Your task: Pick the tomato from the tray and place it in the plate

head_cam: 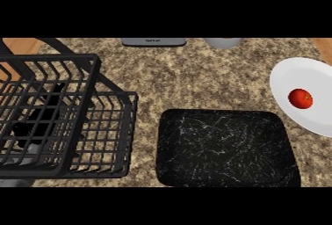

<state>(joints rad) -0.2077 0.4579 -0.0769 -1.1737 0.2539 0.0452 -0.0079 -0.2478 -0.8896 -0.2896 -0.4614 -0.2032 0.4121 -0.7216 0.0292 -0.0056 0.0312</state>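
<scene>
The red tomato [300, 98] lies on the white plate [292, 74] at the right edge of the counter. The black marbled tray [224, 147] sits at the front middle with nothing on it. My left hand [35, 121] shows at the left as a dark shape behind the bars of a wire basket, resting with straight fingers and holding nothing. Its grey forearm [19, 159] shows below it. My right hand does not appear in the head view.
A black wire basket [97, 114] takes up the left side of the speckled counter. At the back edge stand a grey flat object [153, 41] and a grey round vessel [222, 42]. Bare counter lies between basket, tray and plate.
</scene>
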